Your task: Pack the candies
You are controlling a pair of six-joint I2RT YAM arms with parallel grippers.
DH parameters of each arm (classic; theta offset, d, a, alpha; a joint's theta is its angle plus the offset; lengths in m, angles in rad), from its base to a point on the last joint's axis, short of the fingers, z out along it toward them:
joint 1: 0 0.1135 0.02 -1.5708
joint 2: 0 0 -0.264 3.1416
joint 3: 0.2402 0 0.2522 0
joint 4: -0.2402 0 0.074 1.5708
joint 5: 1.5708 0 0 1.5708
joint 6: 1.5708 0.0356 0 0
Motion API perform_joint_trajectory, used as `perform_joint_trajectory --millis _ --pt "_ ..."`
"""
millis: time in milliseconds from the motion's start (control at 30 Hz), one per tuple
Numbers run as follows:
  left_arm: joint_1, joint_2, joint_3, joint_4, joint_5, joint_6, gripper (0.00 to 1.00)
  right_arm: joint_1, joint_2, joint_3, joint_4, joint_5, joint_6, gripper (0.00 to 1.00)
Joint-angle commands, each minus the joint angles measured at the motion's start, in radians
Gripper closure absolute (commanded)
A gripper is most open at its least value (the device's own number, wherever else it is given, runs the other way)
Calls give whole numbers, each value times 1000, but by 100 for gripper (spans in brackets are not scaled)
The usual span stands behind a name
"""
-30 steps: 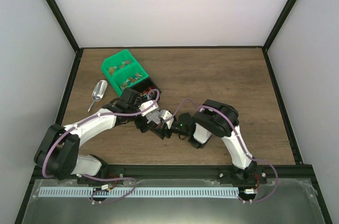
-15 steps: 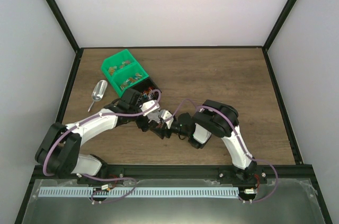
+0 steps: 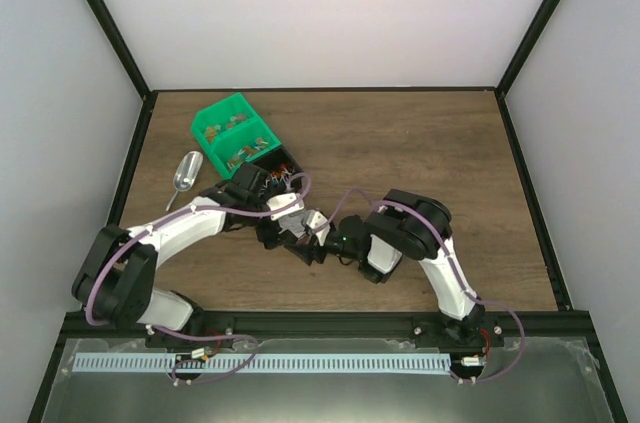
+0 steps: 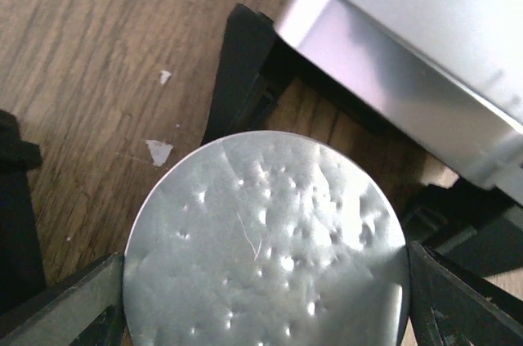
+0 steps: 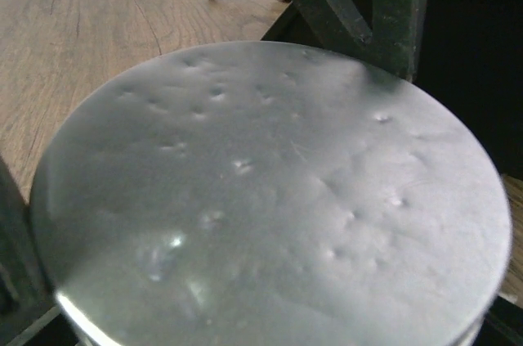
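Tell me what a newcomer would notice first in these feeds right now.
Both wrist views are filled by a dented round silver disc, sitting between that gripper's fingers; whether it is one piece or two I cannot tell. From above, the left gripper and right gripper meet nose to nose mid-table, just below the green bins in that view. There the candies show in an adjoining black bin, and a metal scoop lies to the left.

Two green bins (image 3: 212,128) sit side by side at the back left of the wooden counter (image 3: 420,153), each holding dull brown-orange pieces (image 3: 240,152), with a black bin (image 3: 292,165) right up against the nearer one. A metal scoop (image 3: 185,174) lies just left of them, handle toward the near edge. Two small white scraps (image 4: 158,150) lie on the wood.
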Motion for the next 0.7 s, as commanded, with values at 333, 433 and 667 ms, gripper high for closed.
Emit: perform_joint_trajectory --millis 333,433,667 --pt "4 114 123 -308 93 582 25 19 7 -71 -113 -213 7 25" --pt "50 98 163 -302 152 525 6 14 8 -65 -117 -153 25 25" --pt "148 -62 114 -148 177 306 0 -53 29 -56 -108 26 99 21"
